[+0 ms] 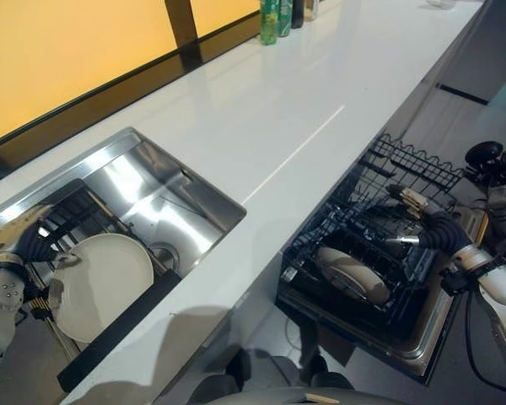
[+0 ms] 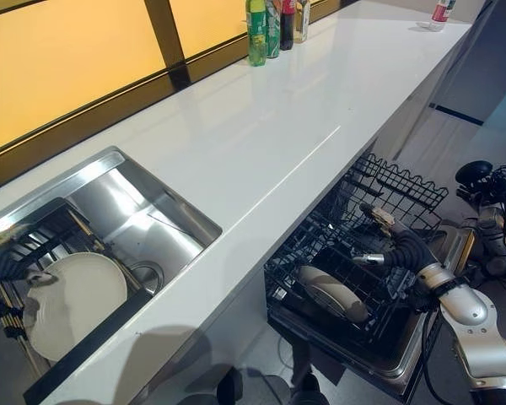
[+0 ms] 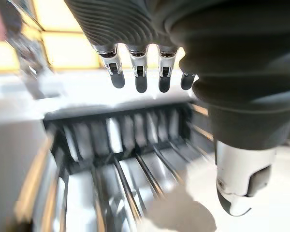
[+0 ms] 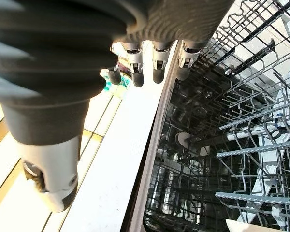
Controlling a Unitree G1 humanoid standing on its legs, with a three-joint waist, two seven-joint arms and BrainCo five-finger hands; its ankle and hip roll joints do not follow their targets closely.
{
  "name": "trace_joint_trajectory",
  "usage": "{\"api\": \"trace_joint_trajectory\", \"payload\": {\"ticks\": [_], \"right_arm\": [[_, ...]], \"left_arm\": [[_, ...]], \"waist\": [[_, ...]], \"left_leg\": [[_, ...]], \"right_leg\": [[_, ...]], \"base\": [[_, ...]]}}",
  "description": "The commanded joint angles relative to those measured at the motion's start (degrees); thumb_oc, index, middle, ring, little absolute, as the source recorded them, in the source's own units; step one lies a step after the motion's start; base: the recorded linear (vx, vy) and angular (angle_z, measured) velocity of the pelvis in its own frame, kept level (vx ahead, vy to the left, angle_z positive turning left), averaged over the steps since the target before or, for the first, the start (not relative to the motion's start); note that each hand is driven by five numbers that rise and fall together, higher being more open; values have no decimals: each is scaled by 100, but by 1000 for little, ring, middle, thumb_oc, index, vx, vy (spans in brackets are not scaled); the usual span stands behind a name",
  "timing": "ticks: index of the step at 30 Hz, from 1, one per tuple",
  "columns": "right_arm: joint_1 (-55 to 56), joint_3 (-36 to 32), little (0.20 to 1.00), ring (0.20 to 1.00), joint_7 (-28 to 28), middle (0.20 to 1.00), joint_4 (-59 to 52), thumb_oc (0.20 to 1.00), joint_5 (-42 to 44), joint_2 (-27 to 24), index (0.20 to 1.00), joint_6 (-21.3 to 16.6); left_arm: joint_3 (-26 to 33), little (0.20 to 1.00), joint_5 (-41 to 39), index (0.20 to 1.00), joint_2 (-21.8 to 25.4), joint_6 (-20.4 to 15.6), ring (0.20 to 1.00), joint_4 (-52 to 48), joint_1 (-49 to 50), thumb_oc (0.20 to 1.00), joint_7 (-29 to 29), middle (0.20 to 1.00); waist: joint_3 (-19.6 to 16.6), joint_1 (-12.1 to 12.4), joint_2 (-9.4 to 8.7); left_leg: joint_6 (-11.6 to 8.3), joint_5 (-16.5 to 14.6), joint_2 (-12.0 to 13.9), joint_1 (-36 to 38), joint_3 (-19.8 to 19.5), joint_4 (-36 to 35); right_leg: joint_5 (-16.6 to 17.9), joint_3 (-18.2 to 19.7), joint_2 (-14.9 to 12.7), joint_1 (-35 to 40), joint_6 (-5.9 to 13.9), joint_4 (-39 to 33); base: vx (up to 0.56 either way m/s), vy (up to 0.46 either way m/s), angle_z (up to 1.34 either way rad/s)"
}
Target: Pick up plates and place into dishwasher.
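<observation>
Plate (image 1: 101,283), round, cream-white, lies tilted on sink rack (image 1: 67,221) at lower left of frame, just right of L hand (image 1: 21,240). L hand sits at rack's edge by plate rim; contact w/ plate unclear. Its fingers (image 3: 140,72) hang straight, released, nothing held. R hand (image 2: 386,239) hovers over dishwasher rack (image 2: 379,198) at mid right, fingers (image 4: 157,65) extended, empty. Second plate (image 1: 352,274) stands leaning in that rack, lower left of R hand, apart; partly hidden by wires. Sink (image 1: 164,207) basin cut off at lower left.
</observation>
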Motion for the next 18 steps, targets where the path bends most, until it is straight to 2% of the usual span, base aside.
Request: {"api": "trace_joint_trajectory", "payload": {"ticks": [1,5,9,15,18], "right_arm": [[-261,-261,1000,1000,-11,1000,-220,1000,23,-187,1000,-194],[-505,-122,1000,1000,-120,1000,-118,1000,23,-328,1000,-180],[-772,11,1000,1000,-282,1000,2,1000,90,-477,1000,-295],[-1021,171,1000,1000,-383,1000,118,1000,148,-650,1000,-390],[-1104,283,1000,1000,-424,1000,156,1000,123,-720,1000,-408]], "left_arm": [[-68,1000,92,1000,338,40,1000,-87,-345,1000,-420,1000],[-468,1000,-110,1000,404,140,1000,89,-739,1000,-318,1000],[-893,1000,-100,1000,549,397,1000,225,-1229,1000,-566,1000],[-1547,1000,1101,1000,797,1048,1000,1011,-1664,1000,-741,1000],[-1814,1000,1306,1000,773,1302,1000,1819,-1883,1000,-596,1000]], "waist": [[69,2,26],[285,-47,36],[566,-83,1],[709,-134,-40],[702,-204,-49]], "left_leg": [[139,-76,-113,-275,-162,237],[139,-63,-110,-438,-115,332],[142,-49,-106,-751,-56,511],[146,-49,-96,-927,60,621],[131,-73,-88,-925,129,659]], "right_leg": [[302,281,-155,-864,362,751],[337,362,-130,-1005,357,802],[408,429,-119,-1254,337,851],[488,502,-117,-1362,309,806],[487,543,-114,-1366,288,810]], "base": [[0,0,0],[-64,33,-1],[-126,18,1],[-48,29,-3],[11,59,-11]]}}
